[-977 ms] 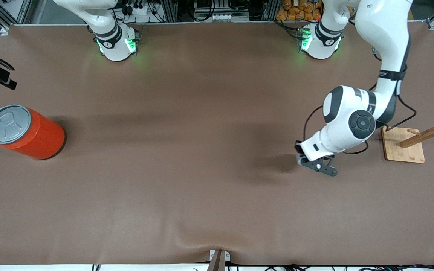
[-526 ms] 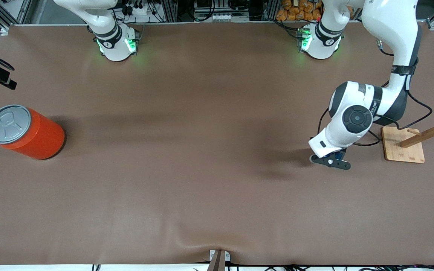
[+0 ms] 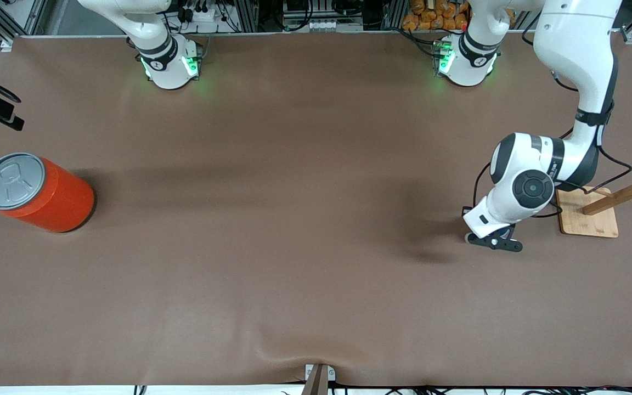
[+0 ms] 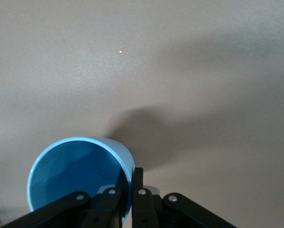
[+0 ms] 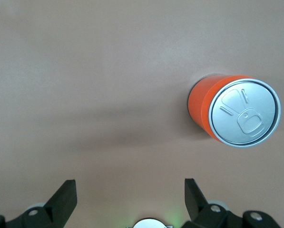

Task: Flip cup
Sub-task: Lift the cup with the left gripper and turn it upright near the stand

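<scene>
The light-blue cup (image 4: pixel 70 171) shows in the left wrist view with its darker blue inside facing the camera. My left gripper (image 4: pixel 131 173) is shut on its rim, one finger inside and one outside. In the front view the left gripper (image 3: pixel 494 241) hangs low over the table beside the wooden stand, and the cup is hidden under the wrist. My right gripper (image 5: pixel 130 190) is open and empty, high over the table toward the right arm's end; it shows at the left edge of the front view.
A large orange can (image 3: pixel 41 192) with a grey lid stands at the right arm's end of the table; it also shows in the right wrist view (image 5: pixel 237 111). A wooden stand with pegs (image 3: pixel 590 211) sits at the left arm's end, close to the left gripper.
The left arm has carried the cup toward the left arm's end of the table, closer to the wooden stand. The right arm has not visibly moved.
</scene>
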Controlling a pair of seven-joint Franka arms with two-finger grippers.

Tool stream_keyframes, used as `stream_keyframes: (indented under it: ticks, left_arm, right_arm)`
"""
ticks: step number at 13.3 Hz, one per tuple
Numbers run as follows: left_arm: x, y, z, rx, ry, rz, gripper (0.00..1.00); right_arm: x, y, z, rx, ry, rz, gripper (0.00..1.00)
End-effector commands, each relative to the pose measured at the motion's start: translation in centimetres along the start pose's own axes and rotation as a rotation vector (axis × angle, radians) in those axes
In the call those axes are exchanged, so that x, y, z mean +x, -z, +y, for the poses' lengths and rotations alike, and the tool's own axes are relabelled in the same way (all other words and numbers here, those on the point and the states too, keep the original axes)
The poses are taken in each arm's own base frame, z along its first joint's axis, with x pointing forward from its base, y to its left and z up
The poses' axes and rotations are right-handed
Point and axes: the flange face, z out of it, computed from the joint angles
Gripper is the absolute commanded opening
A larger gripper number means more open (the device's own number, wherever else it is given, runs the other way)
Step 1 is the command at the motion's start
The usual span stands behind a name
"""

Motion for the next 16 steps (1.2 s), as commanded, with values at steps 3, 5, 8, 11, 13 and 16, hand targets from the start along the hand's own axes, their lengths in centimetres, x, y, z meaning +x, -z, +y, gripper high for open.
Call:
stream_keyframes:
  ticks: [3,5,8,11,13,16]
  left_arm:
    - [0.1,1.9,-0.2,0.013,-0.007,0.017,1.00]
    - [0.2,3.5,-0.2,0.010,0.001,0.009,1.00]
    - [0.9,7.6,0.5,0.015,-0.007,-0.025,1.00]
    - [1.8,11.4,1.4,-0.010,-0.002,-0.031,1.00]
    - [2.3,13.7,1.5,-0.033,0.008,-0.009,1.00]
    - [2.9,17.2,1.5,-0.056,0.018,0.019,1.00]
  right_arm:
    - [-0.3,0.5,0.4,0.006,-0.008,0.002,1.00]
    - [-0.3,0.5,0.4,0.006,-0.008,0.002,1.00]
    - [-0.3,0.5,0.4,0.006,-0.008,0.002,1.00]
    - [-0.3,0.5,0.4,0.006,-0.008,0.002,1.00]
    - [-0.3,0.5,0.4,0.006,-0.008,0.002,1.00]
    - [-0.3,0.4,0.5,0.006,-0.009,0.001,1.00]
